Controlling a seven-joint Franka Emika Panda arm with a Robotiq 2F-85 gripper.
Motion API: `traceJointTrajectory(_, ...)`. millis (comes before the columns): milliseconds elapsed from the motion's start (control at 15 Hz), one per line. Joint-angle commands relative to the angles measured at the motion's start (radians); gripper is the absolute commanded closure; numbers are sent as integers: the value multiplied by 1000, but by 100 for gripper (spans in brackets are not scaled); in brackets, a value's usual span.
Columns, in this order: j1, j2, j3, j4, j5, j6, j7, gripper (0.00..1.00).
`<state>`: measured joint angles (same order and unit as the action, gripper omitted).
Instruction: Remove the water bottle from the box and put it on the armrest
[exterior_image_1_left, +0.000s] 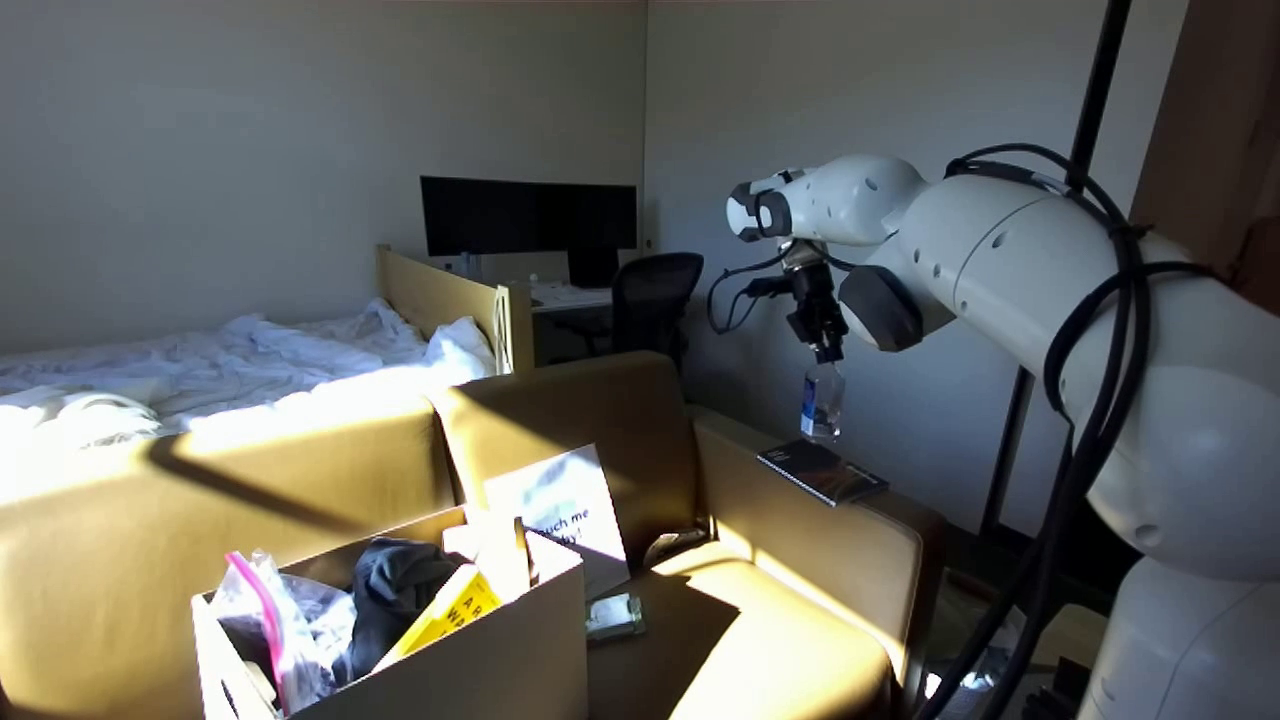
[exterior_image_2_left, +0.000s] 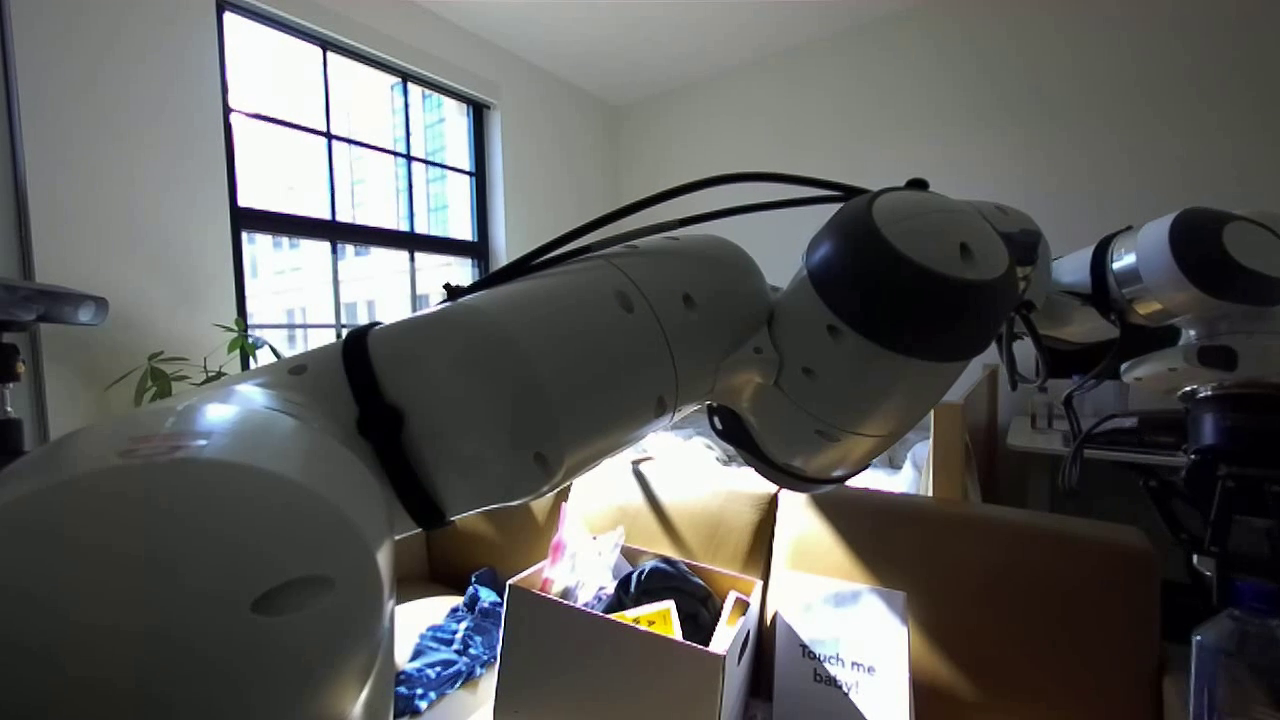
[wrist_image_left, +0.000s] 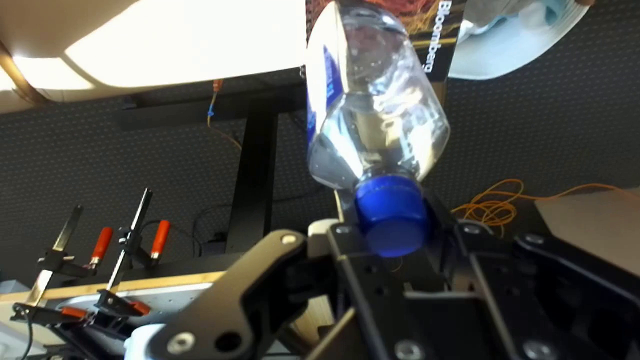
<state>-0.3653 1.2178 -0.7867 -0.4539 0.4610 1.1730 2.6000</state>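
The water bottle (exterior_image_1_left: 822, 402) is hanging nearly upright over the armrest (exterior_image_1_left: 825, 535); whether its base is touching the spiral-bound notebook (exterior_image_1_left: 822, 472) lying there, I cannot tell. The gripper (exterior_image_1_left: 829, 355) is pinching the blue cap (wrist_image_left: 392, 215), its fingers standing apart just enough to clasp it. In the wrist view the bottle is covering part of the notebook, and its label (wrist_image_left: 330, 82) is facing too far aside for reading. The cardboard box (exterior_image_1_left: 500, 650) is running off the bottom edge in both exterior views. In an exterior view, the robot's arm (exterior_image_2_left: 560, 370) is blocking much of the sofa (exterior_image_2_left: 1000, 580).
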Motion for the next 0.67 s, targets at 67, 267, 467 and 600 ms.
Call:
traceJointTrajectory(67, -5, -22, -50, -60, -8, -98, 0, 90)
traceJointTrajectory(267, 11, -12, -143, -105, -2, -164, 1, 90)
traceJointTrajectory(467, 37, 23, -261, -141, 22, -214, 1, 90)
traceJointTrajectory(600, 63, 53, -358, -175, 58, -241, 1, 90)
